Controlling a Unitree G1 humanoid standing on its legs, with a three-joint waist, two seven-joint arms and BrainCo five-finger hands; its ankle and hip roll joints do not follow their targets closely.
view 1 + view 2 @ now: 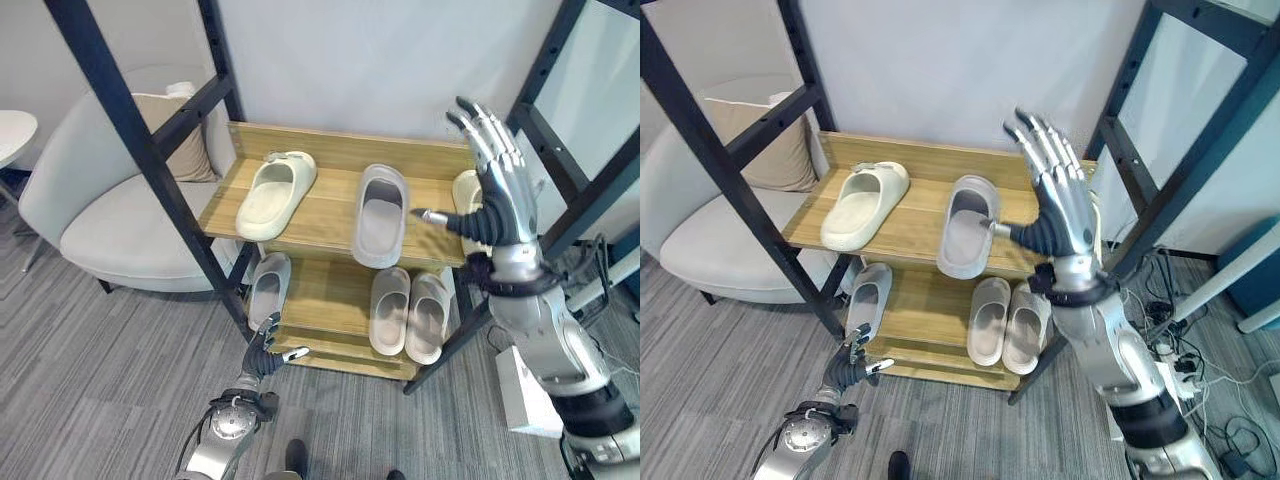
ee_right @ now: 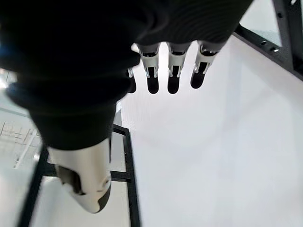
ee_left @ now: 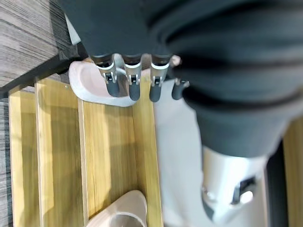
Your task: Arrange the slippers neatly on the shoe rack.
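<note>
Right hand (image 1: 1058, 205) raised, fingers straight, holding nothing; beside its thumb the grey slipper (image 1: 381, 215) overhangs the shoe rack (image 1: 330, 150), and beyond it the cream slipper (image 1: 276, 194) sits askew. Left hand (image 1: 263, 353) hangs low, relaxed. Straightening remains, I judge.

Looks like a staged living-room corner in a lab: grey armchair (image 1: 110, 215), wooden shoe rack (image 1: 330, 215), black metal frame (image 1: 150, 150).

shoe rack (image 1: 330, 215) | top: 3 slippers (image 1: 381, 214) | lower: 3 more
</note>
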